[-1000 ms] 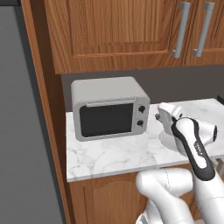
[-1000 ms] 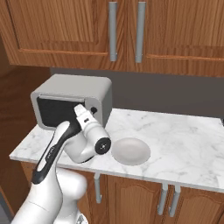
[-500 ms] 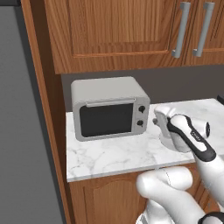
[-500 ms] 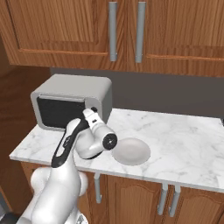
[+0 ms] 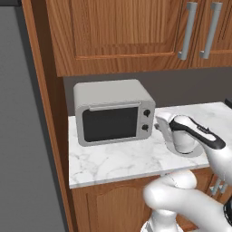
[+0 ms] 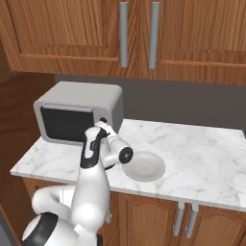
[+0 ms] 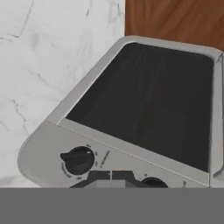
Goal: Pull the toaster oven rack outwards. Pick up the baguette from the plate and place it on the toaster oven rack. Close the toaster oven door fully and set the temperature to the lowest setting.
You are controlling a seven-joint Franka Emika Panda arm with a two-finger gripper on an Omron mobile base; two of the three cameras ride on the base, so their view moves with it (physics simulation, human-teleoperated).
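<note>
The toaster oven [image 5: 113, 111] stands at the left end of the marble counter [image 5: 118, 161], its door [image 5: 110, 123] shut. The gripper [image 7: 111, 177] is closed and holds nothing; it sits just in front of the two black knobs [image 5: 146, 120] on the oven's right panel. The empty plate [image 6: 143, 166] lies to the right of the oven, partly behind the arm.

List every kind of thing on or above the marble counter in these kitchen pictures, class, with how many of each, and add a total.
Toaster oven, door shut: 1
Black knobs on its front panel: 2
Plate, off-white, bare: 1
Silver cabinet handles above: 2
Total: 6
</note>
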